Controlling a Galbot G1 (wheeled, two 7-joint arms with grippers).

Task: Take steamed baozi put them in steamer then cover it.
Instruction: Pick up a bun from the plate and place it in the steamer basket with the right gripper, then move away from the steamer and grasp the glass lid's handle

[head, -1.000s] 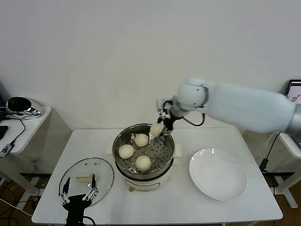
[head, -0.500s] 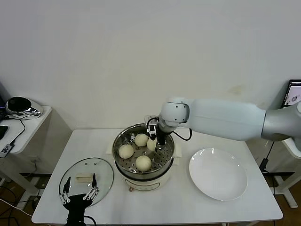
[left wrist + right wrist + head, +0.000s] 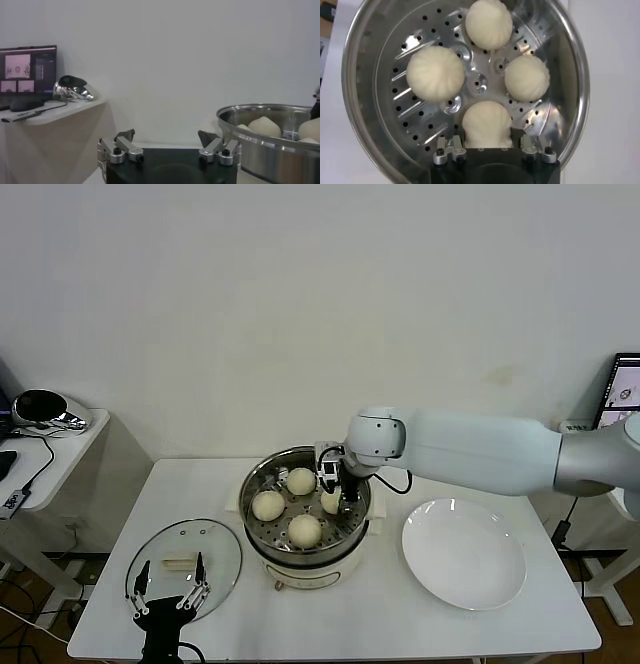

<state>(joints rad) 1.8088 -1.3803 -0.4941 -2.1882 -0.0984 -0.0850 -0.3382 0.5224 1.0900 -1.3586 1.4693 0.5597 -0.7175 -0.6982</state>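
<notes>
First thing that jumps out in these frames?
The big white right arm reaching across the table, its hand down inside the shiny steamer at table centre, around the fourth baozi on the perforated tray. The other three baozi already sit there. The glass cover lies on the table to the steamer's left, with the left hand over its near edge.

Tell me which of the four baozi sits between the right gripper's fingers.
The baozi on the steamer tray's right side, between the right gripper fingers; the other three lie free.
</notes>
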